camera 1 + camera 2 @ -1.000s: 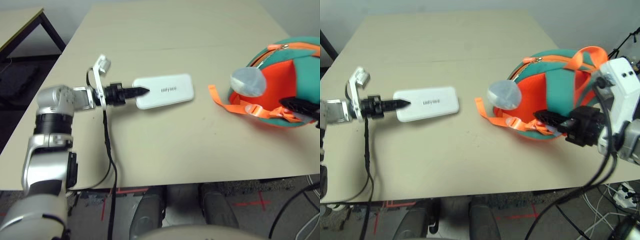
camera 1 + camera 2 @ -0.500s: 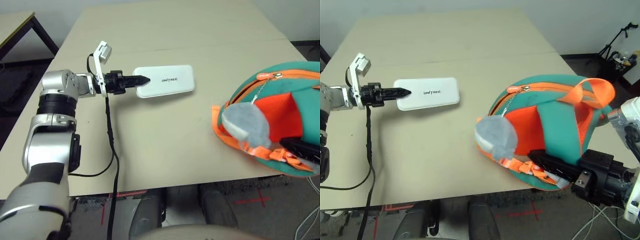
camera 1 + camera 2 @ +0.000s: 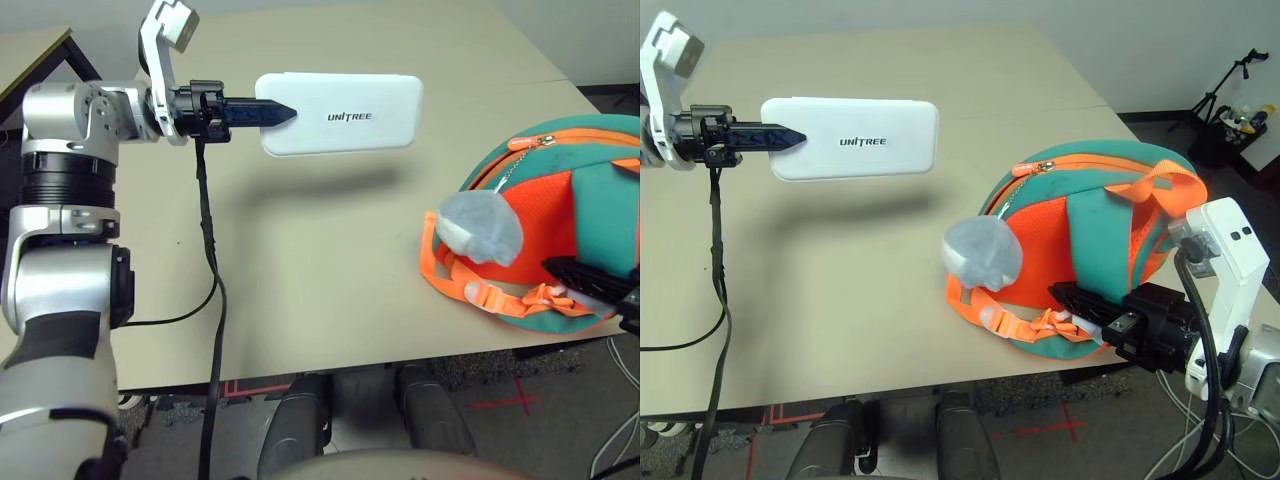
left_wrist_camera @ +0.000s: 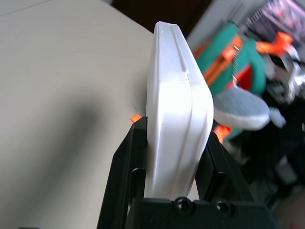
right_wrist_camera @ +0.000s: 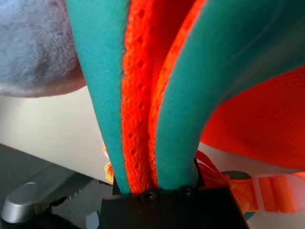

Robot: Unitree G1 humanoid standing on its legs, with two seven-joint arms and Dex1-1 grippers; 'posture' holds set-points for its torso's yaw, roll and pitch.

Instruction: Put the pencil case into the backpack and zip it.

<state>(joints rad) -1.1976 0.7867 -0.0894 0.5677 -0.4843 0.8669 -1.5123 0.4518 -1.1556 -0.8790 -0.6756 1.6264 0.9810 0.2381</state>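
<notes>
Pencil case (image 3: 345, 115) rises off the tabletop (image 3: 310, 270), left tool (image 3: 287, 113) with it

Lifted since the earlier frames, when it was lower, the white case now hangs above the tabletop, its shadow falling on the surface beneath. Nearest, at the robot's right, the right tool (image 3: 1064, 293) is clamped on a teal-and-orange strap (image 5: 143, 119) of the backpack (image 3: 1100, 215). Orange webbing with a pale buckle (image 3: 487, 296) lies beside that grip. Just beyond is the grey-white plush toy (image 3: 480, 228), on a small chain against the backpack's side. Behind it, the orange zipper line (image 3: 590, 137) curves over the teal top, a metal pull (image 3: 545, 141) on it. Farther off, well apart from the backpack, the left tool is closed on one end of the case, a finger on either face, the black "UNITREE" lettering showing. Farthest, past the tabletop, a black tripod (image 3: 1225, 90) stands near the wall.
</notes>
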